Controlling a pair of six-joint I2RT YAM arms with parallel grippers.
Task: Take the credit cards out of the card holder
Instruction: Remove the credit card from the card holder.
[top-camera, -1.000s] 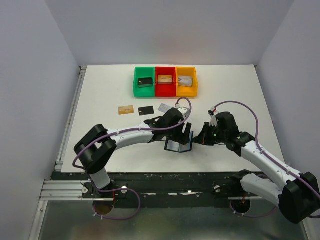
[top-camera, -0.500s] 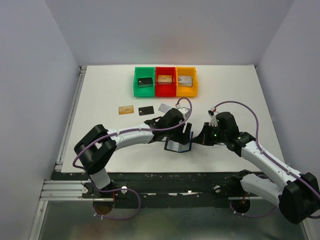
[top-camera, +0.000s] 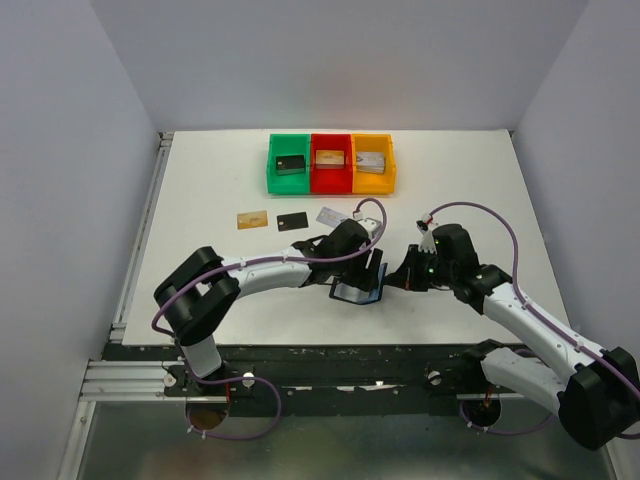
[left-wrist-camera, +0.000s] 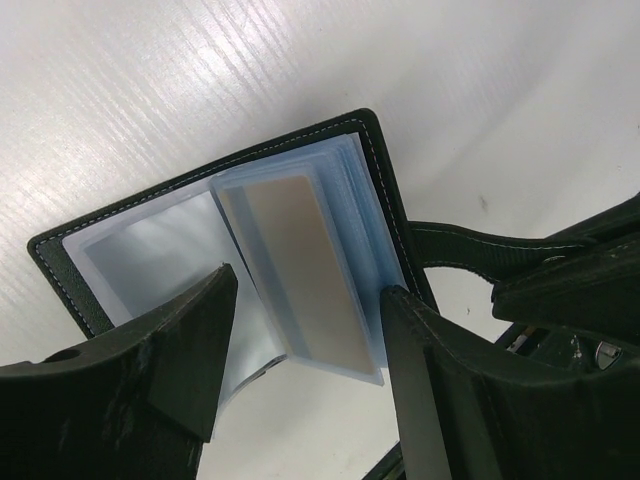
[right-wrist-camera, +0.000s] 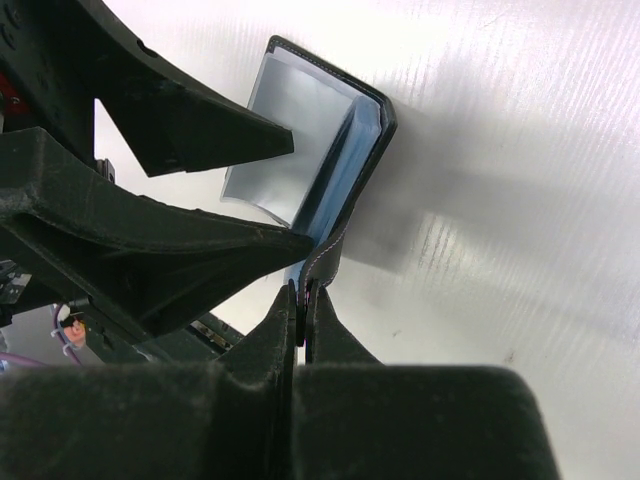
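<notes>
Left tool (left-wrist-camera: 305, 290) gapes wide; right tool (right-wrist-camera: 300, 300) is pinched closed.

White table (top-camera: 200, 190) enclosed by plain pale grey walls (top-camera: 60, 150), evenly lit

— The top view is bright and even, lit from above; the white table (top-camera: 200, 200) carries only faint, soft shadows, and all is sharp.
— The wrist views are harsher. The holder (left-wrist-camera: 160, 245) has pale glare on its clear pockets, and throws a soft grey shadow in the right view.
— There the right fingers (right-wrist-camera: 272, 340) sit dark and out of focus near the lens.
</notes>
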